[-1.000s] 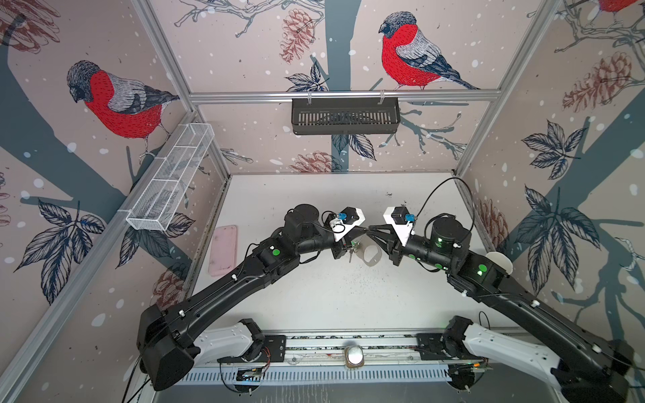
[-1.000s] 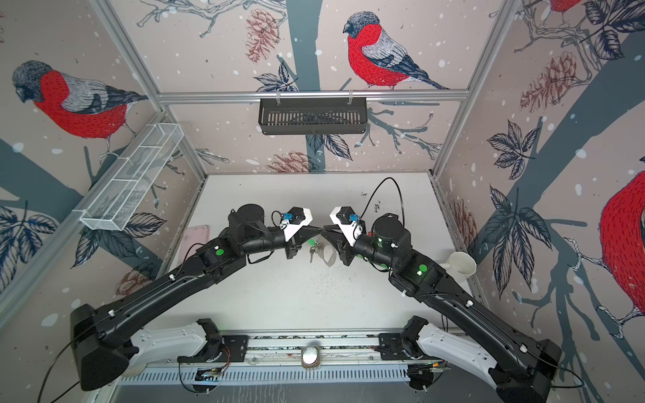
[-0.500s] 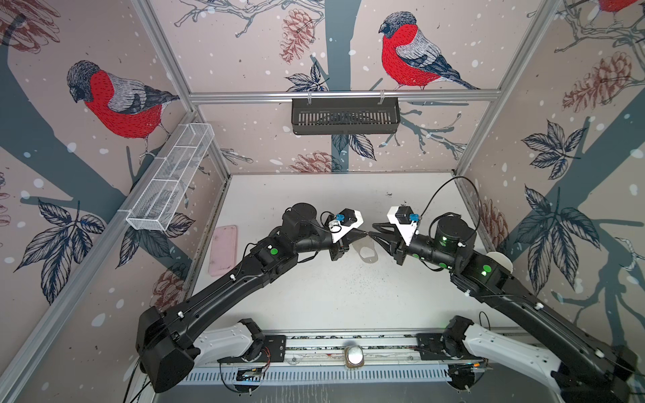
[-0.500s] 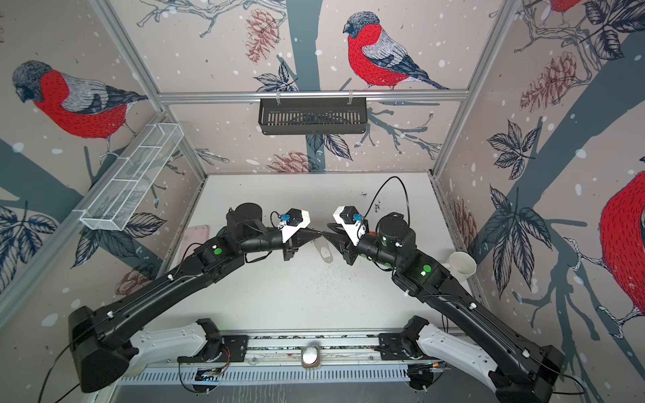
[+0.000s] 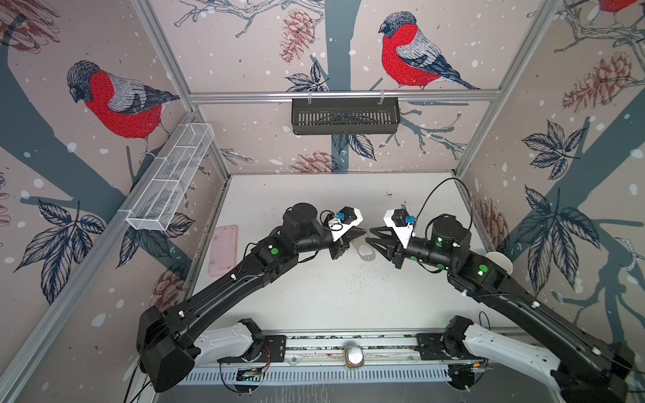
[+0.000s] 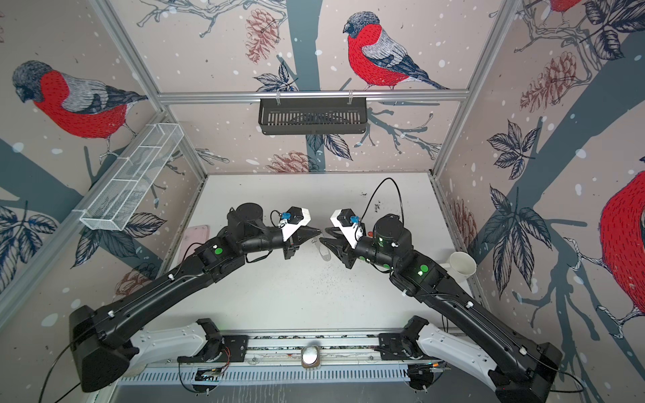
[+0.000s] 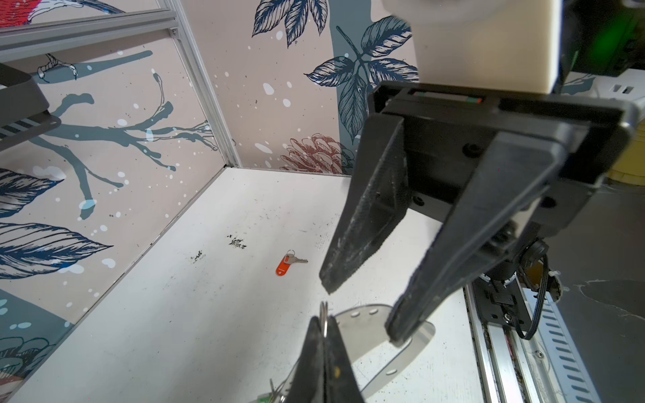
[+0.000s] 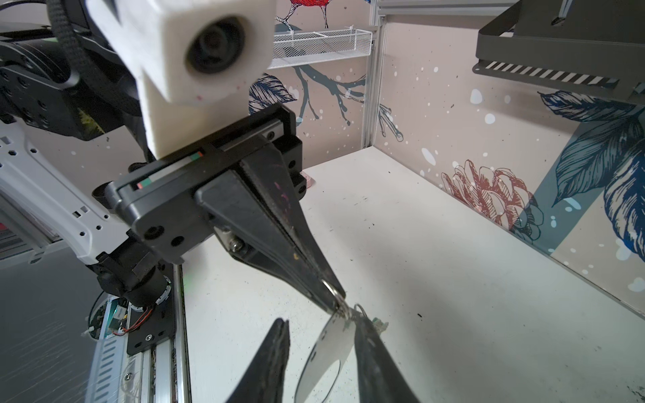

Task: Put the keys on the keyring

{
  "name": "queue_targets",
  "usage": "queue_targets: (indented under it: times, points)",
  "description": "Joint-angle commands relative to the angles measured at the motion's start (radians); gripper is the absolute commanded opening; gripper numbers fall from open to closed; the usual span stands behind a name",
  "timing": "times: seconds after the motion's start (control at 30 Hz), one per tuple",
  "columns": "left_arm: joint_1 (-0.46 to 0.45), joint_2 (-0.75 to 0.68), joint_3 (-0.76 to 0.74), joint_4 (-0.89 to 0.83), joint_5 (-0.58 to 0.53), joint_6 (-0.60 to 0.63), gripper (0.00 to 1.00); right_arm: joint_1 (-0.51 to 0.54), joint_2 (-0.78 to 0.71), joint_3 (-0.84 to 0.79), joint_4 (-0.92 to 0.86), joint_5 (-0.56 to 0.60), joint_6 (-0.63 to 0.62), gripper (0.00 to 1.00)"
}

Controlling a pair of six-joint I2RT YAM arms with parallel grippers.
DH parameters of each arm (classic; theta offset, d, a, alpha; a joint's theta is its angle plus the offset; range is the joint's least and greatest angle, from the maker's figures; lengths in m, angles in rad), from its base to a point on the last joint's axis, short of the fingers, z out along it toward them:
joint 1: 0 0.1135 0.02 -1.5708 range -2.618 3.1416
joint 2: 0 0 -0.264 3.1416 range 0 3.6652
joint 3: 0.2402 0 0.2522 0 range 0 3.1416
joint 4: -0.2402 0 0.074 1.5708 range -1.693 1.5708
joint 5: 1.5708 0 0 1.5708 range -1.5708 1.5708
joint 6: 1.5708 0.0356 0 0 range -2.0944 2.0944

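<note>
The keyring, a flat grey plate (image 7: 366, 324) (image 8: 328, 356) with an oval cutout, hangs well above the table mid-scene (image 5: 364, 251) (image 6: 324, 253). My left gripper (image 7: 324, 324) (image 5: 361, 232) is shut on a small metal ring (image 7: 324, 314) (image 8: 335, 300) at the plate's edge. The right gripper (image 8: 321, 322) (image 7: 361, 314) (image 6: 324, 234) faces it, open, with the plate between its fingers and close to one of them. A key with a red-orange tag (image 7: 284, 265) lies on the table farther back. A bit of green tag (image 8: 378, 326) shows by the ring; its key is hidden.
A pink case (image 5: 223, 249) lies by the left wall and a white cup (image 6: 462, 267) stands at the right wall. A black basket (image 5: 345, 115) hangs on the back wall, a wire basket (image 5: 171, 181) on the left wall.
The right gripper has opened and stayed almost in place. The left gripper has stayed shut on the ring, almost in place.
</note>
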Motion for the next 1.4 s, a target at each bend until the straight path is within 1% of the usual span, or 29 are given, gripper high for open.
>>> queue_targets:
  times: [0.0, 0.07, 0.23, 0.27, 0.47, 0.5, 0.57, 0.8, 0.93, 1.0, 1.17, 1.37]
  points:
    - [0.002, -0.013, -0.006, 0.077, -0.027, -0.018, 0.0, 0.012, 0.004, -0.003, 0.019, 0.004, 0.021, 0.36]
    - [0.002, -0.016, -0.012, 0.095, -0.03, -0.027, 0.0, 0.024, 0.013, -0.001, 0.015, 0.021, 0.02, 0.36]
    - [0.001, -0.015, -0.013, 0.116, -0.029, -0.039, 0.0, 0.064, 0.048, 0.014, 0.011, 0.087, 0.019, 0.28]
    - [0.002, -0.015, -0.013, 0.116, -0.028, -0.042, 0.0, 0.07, 0.054, 0.015, 0.01, 0.104, 0.017, 0.25]
    - [0.002, -0.015, -0.021, 0.119, -0.027, -0.045, 0.0, 0.098, 0.067, 0.023, 0.016, 0.177, 0.016, 0.02]
    - [0.002, -0.017, -0.021, 0.115, -0.029, -0.044, 0.0, 0.101, 0.065, 0.024, 0.016, 0.189, 0.013, 0.0]
    - [0.002, -0.021, -0.022, 0.11, -0.035, -0.04, 0.0, 0.105, 0.061, 0.022, 0.017, 0.213, 0.011, 0.0]
    - [0.002, -0.028, -0.025, 0.101, -0.05, -0.039, 0.0, 0.115, 0.052, 0.024, 0.021, 0.244, 0.005, 0.0]
    - [0.002, -0.031, -0.025, 0.106, -0.054, -0.042, 0.03, 0.126, 0.059, 0.03, 0.015, 0.255, -0.001, 0.0]
    - [0.001, -0.033, -0.048, 0.109, -0.059, -0.045, 0.03, 0.129, 0.062, 0.033, 0.011, 0.263, -0.004, 0.0]
    - [0.002, -0.039, -0.056, 0.112, -0.072, -0.045, 0.03, 0.133, 0.062, 0.039, 0.004, 0.27, -0.006, 0.0]
    - [0.002, -0.048, -0.063, 0.117, -0.09, -0.045, 0.07, 0.136, 0.065, 0.043, -0.002, 0.265, -0.01, 0.0]
